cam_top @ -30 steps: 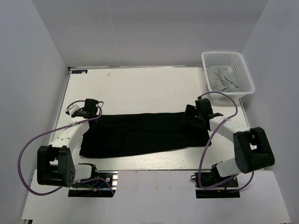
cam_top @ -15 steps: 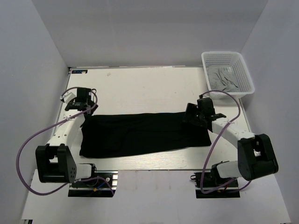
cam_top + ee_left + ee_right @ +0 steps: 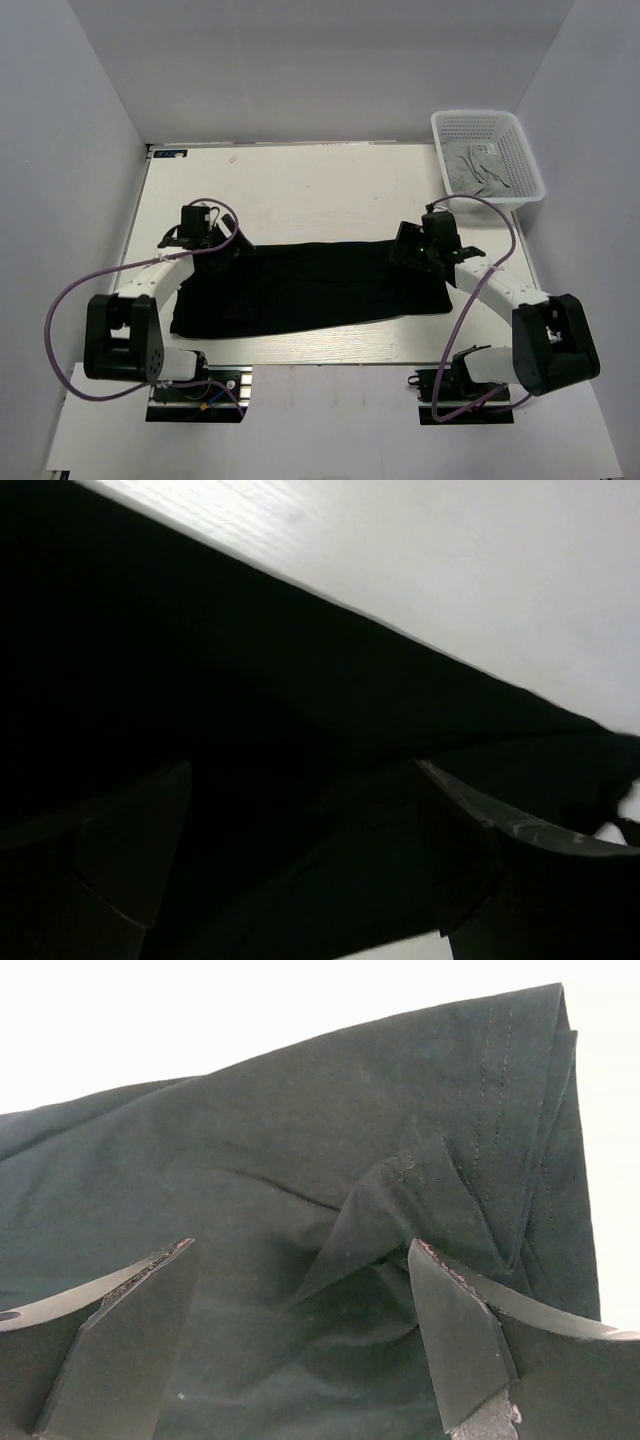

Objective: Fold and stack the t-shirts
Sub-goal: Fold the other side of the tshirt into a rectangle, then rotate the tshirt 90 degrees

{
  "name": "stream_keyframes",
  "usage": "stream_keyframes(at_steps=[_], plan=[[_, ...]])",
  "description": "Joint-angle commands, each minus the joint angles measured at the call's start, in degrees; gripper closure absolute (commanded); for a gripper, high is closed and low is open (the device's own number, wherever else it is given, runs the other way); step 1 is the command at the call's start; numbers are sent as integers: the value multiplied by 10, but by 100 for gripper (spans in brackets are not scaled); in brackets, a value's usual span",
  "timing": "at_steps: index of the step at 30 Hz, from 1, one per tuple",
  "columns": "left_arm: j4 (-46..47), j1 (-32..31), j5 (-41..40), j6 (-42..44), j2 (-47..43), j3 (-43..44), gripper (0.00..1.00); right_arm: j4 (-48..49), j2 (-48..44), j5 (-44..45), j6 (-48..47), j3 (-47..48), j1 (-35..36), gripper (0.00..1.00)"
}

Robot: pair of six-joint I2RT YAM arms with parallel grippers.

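Note:
A black t-shirt (image 3: 310, 285), folded into a long band, lies flat across the middle of the table. My left gripper (image 3: 222, 248) hovers open over its upper left end. In the left wrist view dark cloth (image 3: 300, 680) fills most of the picture, and the left gripper (image 3: 300, 850) has nothing pinched. My right gripper (image 3: 408, 250) is open over the shirt's right end. In the right wrist view the right gripper (image 3: 300, 1305) straddles a raised crease of black cloth (image 3: 300, 1140) near the stitched hem. A light grey t-shirt (image 3: 475, 170) lies crumpled in the basket.
The white mesh basket (image 3: 532, 170) stands at the far right corner of the white table (image 3: 300, 190). White walls close in the left, back and right sides. Purple cables loop from both arms beside the shirt's ends.
The left gripper opened wide, then moved to the right over the shirt's upper left corner. The right gripper stayed open and barely moved.

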Motion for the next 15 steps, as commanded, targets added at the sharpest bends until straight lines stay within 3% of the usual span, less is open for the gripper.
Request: stream_keyframes(at_steps=[1,3,11,15], plan=[[-46,14,-105,2,15,-5,0,21,27,17,17,9,0,10],[-70,14,-149,-10,40,3,0,21,46,23,22,14,0,10],[-25,14,-121,-5,139,-15,0,26,99,16,-8,67,2,10],[-11,14,-116,-12,193,27,0,42,133,7,-18,83,2,10]])
